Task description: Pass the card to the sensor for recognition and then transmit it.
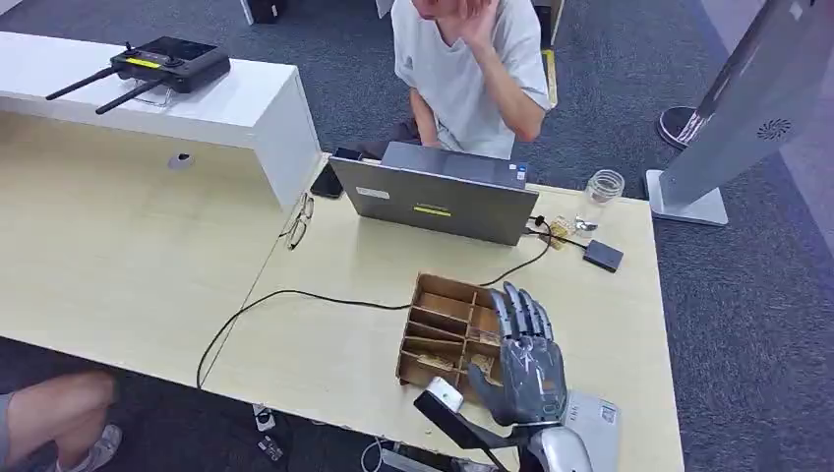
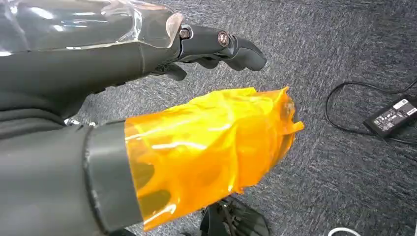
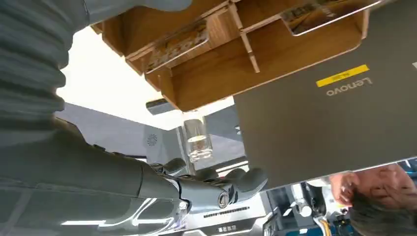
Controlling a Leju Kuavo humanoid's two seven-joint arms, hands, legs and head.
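Right hand (image 1: 526,364) hovered open-fingered, holding nothing, over the card rack (image 1: 443,334) near the tabletop's front edge; next I judged a card pinch was needed.

Laptop (image 1: 438,192) beside glass jar (image 1: 601,190); person (image 1: 472,69) behind.
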